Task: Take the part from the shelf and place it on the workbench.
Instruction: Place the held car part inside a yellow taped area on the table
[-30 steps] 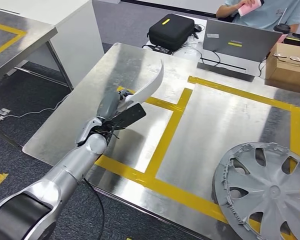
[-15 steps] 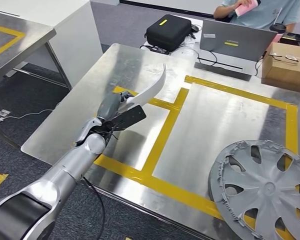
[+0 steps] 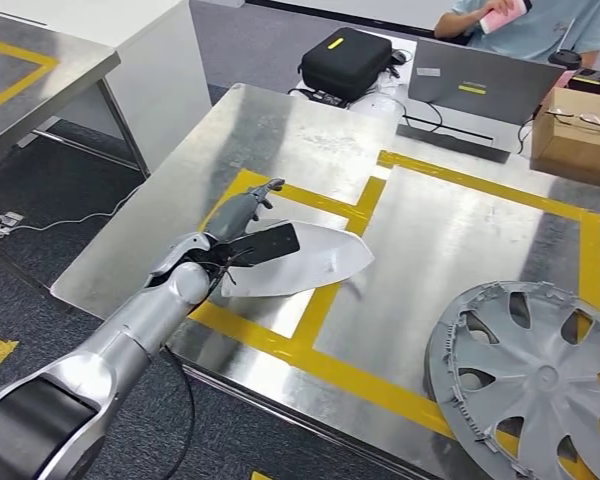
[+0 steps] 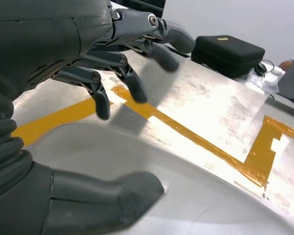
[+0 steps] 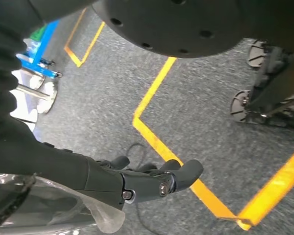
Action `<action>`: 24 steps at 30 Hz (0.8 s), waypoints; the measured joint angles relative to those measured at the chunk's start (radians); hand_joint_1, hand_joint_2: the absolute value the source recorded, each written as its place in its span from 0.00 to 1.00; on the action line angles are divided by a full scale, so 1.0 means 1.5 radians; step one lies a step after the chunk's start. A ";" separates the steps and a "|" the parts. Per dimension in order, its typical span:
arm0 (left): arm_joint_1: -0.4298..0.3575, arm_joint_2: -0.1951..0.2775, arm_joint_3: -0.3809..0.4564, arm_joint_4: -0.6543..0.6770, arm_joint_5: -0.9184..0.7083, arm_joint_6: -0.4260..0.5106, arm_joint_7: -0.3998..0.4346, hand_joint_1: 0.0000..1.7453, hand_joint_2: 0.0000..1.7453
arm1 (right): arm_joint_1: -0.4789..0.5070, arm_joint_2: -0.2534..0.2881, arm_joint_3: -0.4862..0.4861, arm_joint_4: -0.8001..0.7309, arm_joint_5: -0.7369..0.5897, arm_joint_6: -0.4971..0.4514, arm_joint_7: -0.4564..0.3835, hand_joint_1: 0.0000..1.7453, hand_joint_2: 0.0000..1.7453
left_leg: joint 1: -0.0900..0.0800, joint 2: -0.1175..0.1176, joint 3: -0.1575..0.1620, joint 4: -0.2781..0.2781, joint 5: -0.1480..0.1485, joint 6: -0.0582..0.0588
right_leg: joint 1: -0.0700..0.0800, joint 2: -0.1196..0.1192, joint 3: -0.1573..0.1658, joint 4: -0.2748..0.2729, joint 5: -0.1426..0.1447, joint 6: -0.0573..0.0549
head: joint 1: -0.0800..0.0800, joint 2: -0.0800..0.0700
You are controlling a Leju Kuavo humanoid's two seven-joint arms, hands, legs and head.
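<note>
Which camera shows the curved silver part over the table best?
The head view: most of the silver part shows, just above the workbench. The left wrist view shows a blurred close-up stretch by the left hand.

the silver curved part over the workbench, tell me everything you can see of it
The silver part is a smooth, thin, glossy shell that looks like painted plastic or metal, broad near the left hand and tapering to a point toward the table's middle. It is just above the steel workbench, across the yellow tape line. The hand's fingers are spread above it; its thumb lies along the part's near edge, though contact is unclear.
</note>
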 joint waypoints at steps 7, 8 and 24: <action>0.001 0.000 -0.005 0.002 0.012 -0.003 -0.011 0.00 0.00 | 0.001 0.000 -0.008 0.000 0.003 -0.002 -0.001 0.00 0.00 | 0.001 0.000 -0.041 0.095 -0.055 -0.020 | -0.002 0.001 0.005 -0.008 0.001 -0.023 | -0.004 0.000; 0.003 0.000 -0.006 0.002 0.016 -0.003 -0.014 0.00 0.00 | 0.001 0.000 -0.010 0.000 0.003 -0.002 -0.001 0.00 0.00 | 0.002 0.000 -0.061 0.141 -0.074 -0.022 | -0.001 0.001 0.005 -0.008 0.001 -0.024 | -0.004 0.000; 0.018 -0.008 -0.009 0.000 0.044 0.008 -0.018 0.00 0.00 | 0.001 0.003 -0.019 0.000 0.006 -0.003 -0.001 0.00 0.00 | -0.003 0.003 -0.004 -0.014 0.015 0.017 | 0.001 0.000 -0.069 0.146 -0.085 0.003 | -0.001 0.000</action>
